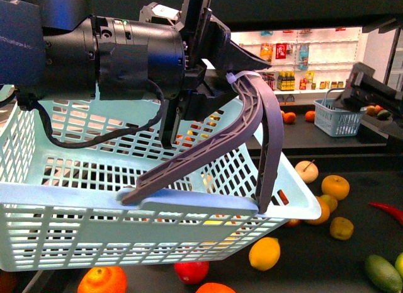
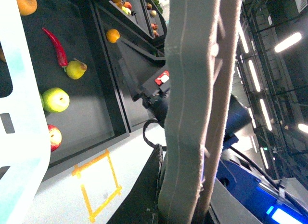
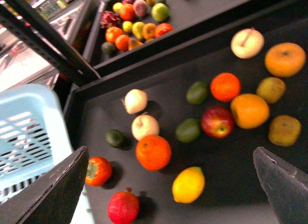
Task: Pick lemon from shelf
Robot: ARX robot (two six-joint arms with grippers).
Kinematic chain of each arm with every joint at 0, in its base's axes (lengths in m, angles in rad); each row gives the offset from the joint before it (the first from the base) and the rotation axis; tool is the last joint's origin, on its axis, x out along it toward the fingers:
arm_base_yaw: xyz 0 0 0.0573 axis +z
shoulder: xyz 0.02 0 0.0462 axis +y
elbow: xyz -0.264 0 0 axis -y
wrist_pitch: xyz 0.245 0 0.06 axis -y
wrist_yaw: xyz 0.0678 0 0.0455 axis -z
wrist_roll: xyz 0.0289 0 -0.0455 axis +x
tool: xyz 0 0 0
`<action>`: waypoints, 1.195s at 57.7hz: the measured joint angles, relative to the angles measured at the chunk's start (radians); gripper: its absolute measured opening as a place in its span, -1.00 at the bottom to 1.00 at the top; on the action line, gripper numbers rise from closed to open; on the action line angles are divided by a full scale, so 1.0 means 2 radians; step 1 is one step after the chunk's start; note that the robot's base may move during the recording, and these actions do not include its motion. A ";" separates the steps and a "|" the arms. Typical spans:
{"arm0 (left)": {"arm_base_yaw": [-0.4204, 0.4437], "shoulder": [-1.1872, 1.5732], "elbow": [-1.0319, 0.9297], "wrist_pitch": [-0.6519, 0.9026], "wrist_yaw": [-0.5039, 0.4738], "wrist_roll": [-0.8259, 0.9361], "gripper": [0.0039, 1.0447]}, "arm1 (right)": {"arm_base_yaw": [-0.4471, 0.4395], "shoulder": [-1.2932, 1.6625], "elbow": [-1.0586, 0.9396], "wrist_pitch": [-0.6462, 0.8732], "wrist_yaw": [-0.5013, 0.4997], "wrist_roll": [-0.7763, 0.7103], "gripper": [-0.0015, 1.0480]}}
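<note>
The lemon (image 3: 188,184), bright yellow and oval, lies on the black shelf deck (image 3: 231,195) between the spread fingers of my open right gripper (image 3: 169,150), which hovers above it. The lemon also shows in the front view (image 1: 264,252), just beyond the pale blue basket (image 1: 75,211). My left gripper (image 1: 220,79) is shut on the basket's grey handle (image 1: 252,116) and holds the basket up in front of the shelf. In the left wrist view the handle (image 2: 192,103) runs out of the shut left gripper (image 2: 178,204).
Around the lemon lie an orange (image 3: 153,152), a pomegranate (image 3: 123,207), a persimmon (image 3: 98,170), a red apple (image 3: 217,121), avocados and cream apples. A small blue basket (image 1: 337,116) stands on the rear deck. A red chili (image 1: 387,211) lies at the right.
</note>
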 joint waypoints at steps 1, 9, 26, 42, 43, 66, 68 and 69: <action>0.000 0.000 0.000 0.000 0.000 0.000 -0.81 | -0.005 0.007 0.000 0.000 0.000 0.000 0.95; 0.000 0.000 0.000 0.000 0.000 0.000 -0.81 | -0.028 0.067 -0.001 0.008 0.009 -0.001 0.95; 0.000 0.000 0.000 0.000 0.000 0.000 -0.81 | -0.012 0.203 -0.006 0.043 0.027 -0.029 0.95; 0.000 0.000 0.000 0.000 0.000 0.000 -0.81 | 0.042 0.292 0.047 0.052 0.025 -0.041 0.95; 0.000 0.000 0.000 0.000 0.000 0.000 -0.81 | 0.045 0.298 0.055 0.052 0.026 -0.041 0.95; 0.000 0.000 0.000 0.000 0.000 0.000 -0.81 | 0.092 0.401 0.179 0.026 0.035 -0.044 0.95; 0.000 0.000 0.000 0.000 0.001 0.000 -0.81 | 0.095 0.407 0.190 0.023 0.037 -0.045 0.95; 0.000 0.000 0.000 0.000 0.001 0.000 -0.81 | 0.097 0.412 0.198 0.020 0.038 -0.045 0.95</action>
